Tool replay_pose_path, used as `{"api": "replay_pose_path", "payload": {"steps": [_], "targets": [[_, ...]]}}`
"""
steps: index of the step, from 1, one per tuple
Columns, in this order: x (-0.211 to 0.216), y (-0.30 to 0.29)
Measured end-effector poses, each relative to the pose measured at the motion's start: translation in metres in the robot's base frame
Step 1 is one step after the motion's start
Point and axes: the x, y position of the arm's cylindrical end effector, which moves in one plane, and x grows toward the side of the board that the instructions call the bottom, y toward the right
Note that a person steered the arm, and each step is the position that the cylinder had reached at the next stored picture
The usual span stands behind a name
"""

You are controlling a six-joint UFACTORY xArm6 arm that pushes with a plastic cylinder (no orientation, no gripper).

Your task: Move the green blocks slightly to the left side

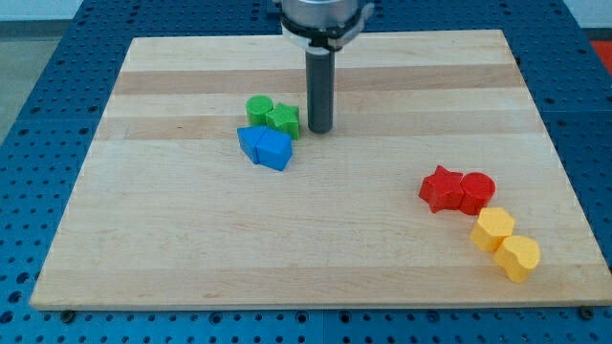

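My tip (319,130) sat just right of the green star block (284,120), beside the green cylinder (258,110); rod bare, gripping nothing. Blue blocks (265,147) touched below.

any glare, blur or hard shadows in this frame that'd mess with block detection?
Camera view: even, soft light; the pale wooden board shows no hot glare. Round green block, green star-like block and the blue blocks are sharp, with only faint contact shadows. My tip, just right of the green pair, is crisp; the arm's metal collar is cropped at the view's top.
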Motion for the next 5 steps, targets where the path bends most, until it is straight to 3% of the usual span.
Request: {"api": "replay_pose_path", "payload": {"steps": [5], "targets": [[-0.004, -0.053]]}}
